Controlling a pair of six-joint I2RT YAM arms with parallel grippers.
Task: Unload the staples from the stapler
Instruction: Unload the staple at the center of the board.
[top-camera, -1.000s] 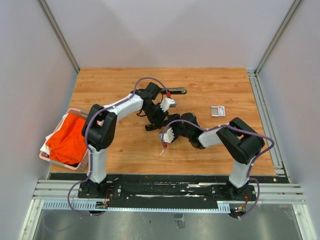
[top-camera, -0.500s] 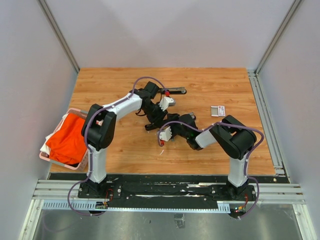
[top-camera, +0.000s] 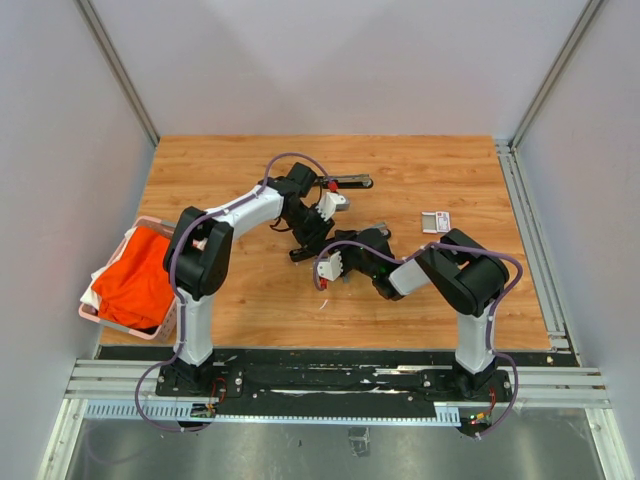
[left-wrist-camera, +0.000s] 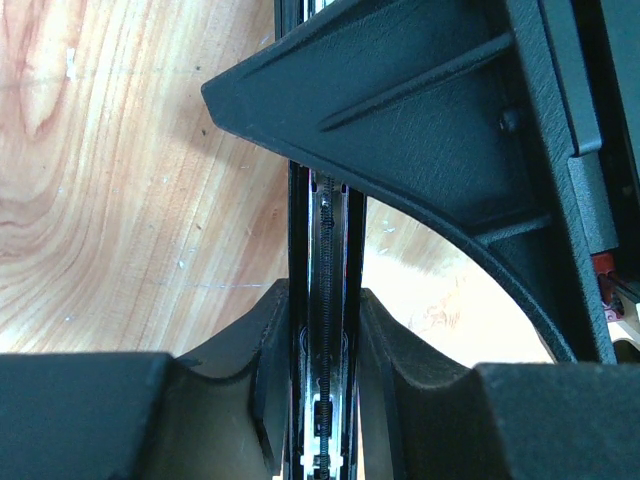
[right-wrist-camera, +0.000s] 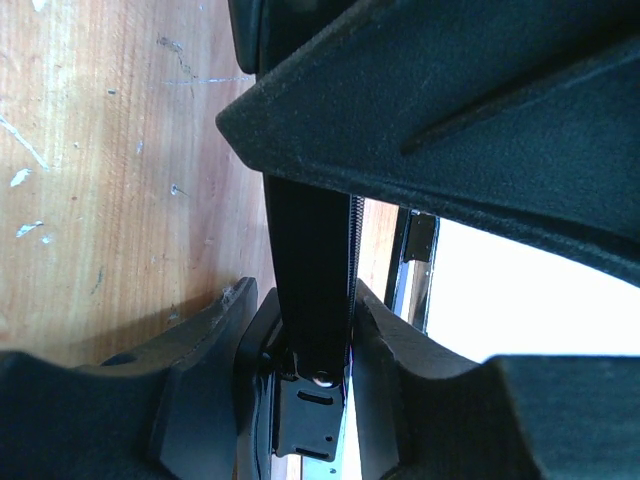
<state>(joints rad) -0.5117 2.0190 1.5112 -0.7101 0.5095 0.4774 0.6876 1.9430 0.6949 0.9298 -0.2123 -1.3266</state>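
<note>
The black stapler (top-camera: 335, 246) is held open near the table's middle, between both grippers. My left gripper (top-camera: 312, 238) is shut on its open magazine channel (left-wrist-camera: 325, 250); a black spring runs down the silvery channel, and my left gripper (left-wrist-camera: 325, 340) clamps it from both sides. My right gripper (top-camera: 342, 262) is shut on the stapler's black arm (right-wrist-camera: 310, 250), and my right gripper (right-wrist-camera: 312, 325) pinches it just above its hinge bracket. I cannot make out any staple strips in the channel or on the table.
A small white box with red print (top-camera: 436, 222) lies right of the arms. A long black bar lies behind the left wrist. A pink basket (top-camera: 92, 317) with orange cloth stands at the table's left edge.
My right arm has drawn in to the left and its gripper has closed on the stapler. My left wrist has hardly moved.
</note>
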